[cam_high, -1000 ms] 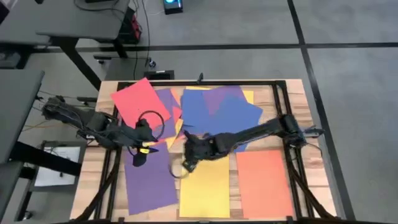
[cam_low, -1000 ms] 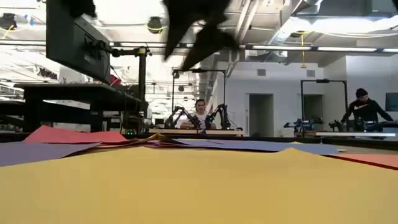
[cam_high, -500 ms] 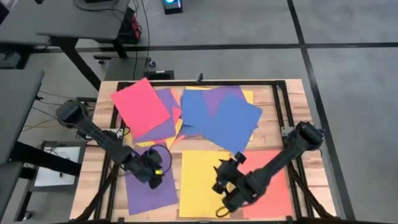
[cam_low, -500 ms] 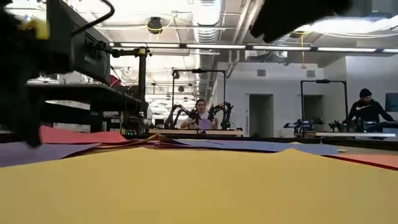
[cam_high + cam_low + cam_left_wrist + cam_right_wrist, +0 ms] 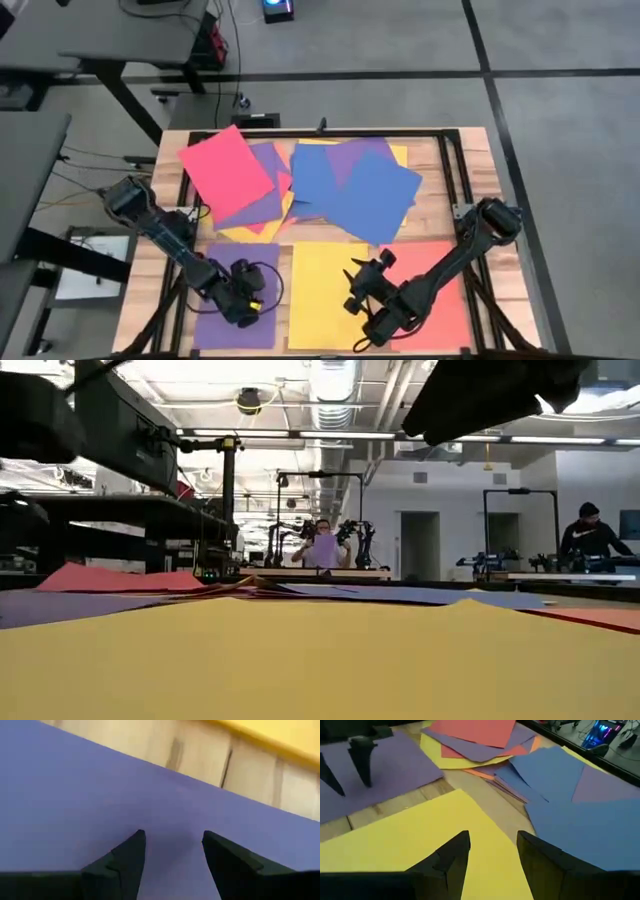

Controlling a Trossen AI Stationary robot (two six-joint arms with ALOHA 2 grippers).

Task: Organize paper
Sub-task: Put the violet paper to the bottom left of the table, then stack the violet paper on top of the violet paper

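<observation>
The paper lies in two groups. A loose overlapping pile of red [image 5: 225,168], purple, yellow and blue [image 5: 352,185] sheets covers the table's far half. Three single sheets lie flat along the near edge: purple [image 5: 215,325], yellow [image 5: 322,300] and orange [image 5: 440,300]. My left gripper [image 5: 248,298] is open and points down over the purple single sheet [image 5: 75,805]. My right gripper [image 5: 492,837] is open above the yellow single sheet [image 5: 415,840], clear of it, and points toward the far pile. My left gripper stands with its open fingertips [image 5: 366,782] down at the face of the purple single sheet, coming from above. Whether the tips touch the sheet, I cannot tell.
Black frame rails [image 5: 455,180] run along the table's sides and far edge. A white printed sheet [image 5: 85,270] lies on a stand left of the table. In the low view, a person [image 5: 323,548] sits at another robot table far behind.
My left gripper has moved toward the near edge, and the purple single sheet has slid that way with it, staying flat. My right gripper has moved from the yellow sheet's far left corner toward the near right, and now hangs over that sheet.
</observation>
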